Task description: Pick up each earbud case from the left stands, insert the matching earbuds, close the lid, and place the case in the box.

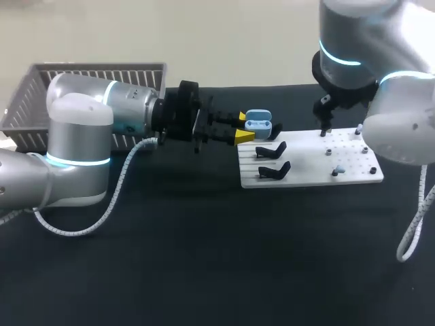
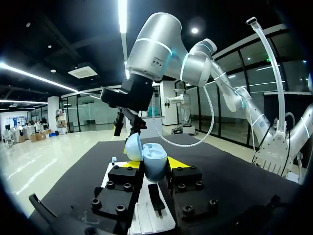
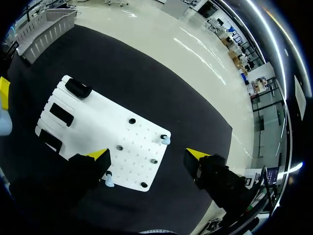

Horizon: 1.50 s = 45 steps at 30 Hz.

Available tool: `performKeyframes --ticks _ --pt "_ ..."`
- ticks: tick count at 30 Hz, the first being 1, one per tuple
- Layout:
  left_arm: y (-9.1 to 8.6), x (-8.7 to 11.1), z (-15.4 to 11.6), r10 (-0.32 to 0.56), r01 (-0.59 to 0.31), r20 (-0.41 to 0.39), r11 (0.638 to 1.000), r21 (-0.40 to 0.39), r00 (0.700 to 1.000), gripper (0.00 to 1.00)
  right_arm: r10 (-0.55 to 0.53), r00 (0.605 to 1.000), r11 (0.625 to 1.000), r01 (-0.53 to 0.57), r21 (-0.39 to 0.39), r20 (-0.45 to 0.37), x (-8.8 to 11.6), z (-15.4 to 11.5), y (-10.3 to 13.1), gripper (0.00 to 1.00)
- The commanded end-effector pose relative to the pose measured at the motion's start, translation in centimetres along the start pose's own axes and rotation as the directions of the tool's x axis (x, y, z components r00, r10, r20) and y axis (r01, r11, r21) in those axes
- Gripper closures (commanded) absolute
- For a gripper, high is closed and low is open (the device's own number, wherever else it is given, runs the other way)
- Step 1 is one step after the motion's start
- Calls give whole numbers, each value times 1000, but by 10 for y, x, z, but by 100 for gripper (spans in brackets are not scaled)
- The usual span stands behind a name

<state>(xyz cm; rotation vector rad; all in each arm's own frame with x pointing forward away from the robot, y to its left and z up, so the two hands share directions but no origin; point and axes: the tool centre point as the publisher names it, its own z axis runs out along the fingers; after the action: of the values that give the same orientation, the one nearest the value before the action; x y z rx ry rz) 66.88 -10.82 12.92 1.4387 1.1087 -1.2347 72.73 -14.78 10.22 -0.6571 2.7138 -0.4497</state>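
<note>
your left gripper pinching the open blue case at the board's left end | right gripper spread above an earbud | right arm's nearer it, case sits off to its left

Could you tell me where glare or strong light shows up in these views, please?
Head view: the white board is bright against the dark table. Left wrist view: ceiling strips flare above the earbud case. Right wrist view: the floor reflects lamps.
</note>
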Motion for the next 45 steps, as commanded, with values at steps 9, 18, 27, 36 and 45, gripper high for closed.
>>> performKeyframes --ticks 9,18,27,36,45 --pt "0 1 0 2 -2 2 1000 -2 1000 100 17 1000 1000 -17 7 4 -2 1 -6 0" --pt "0 1 0 2 -2 2 1000 -2 1000 100 2 997 997 -8 -77 -80 -2 17 -13 0" --pt "0 1 0 2 -2 2 1000 -2 1000 100 -17 996 994 8 -109 -91 4 27 -16 42" --pt "0 1 0 2 -2 2 1000 -2 1000 100 -21 994 994 9 -109 -103 16 40 -11 41" --pt "0 1 0 2 -2 2 1000 -2 1000 100 -15 994 993 2 -114 -113 14 53 -15 33"
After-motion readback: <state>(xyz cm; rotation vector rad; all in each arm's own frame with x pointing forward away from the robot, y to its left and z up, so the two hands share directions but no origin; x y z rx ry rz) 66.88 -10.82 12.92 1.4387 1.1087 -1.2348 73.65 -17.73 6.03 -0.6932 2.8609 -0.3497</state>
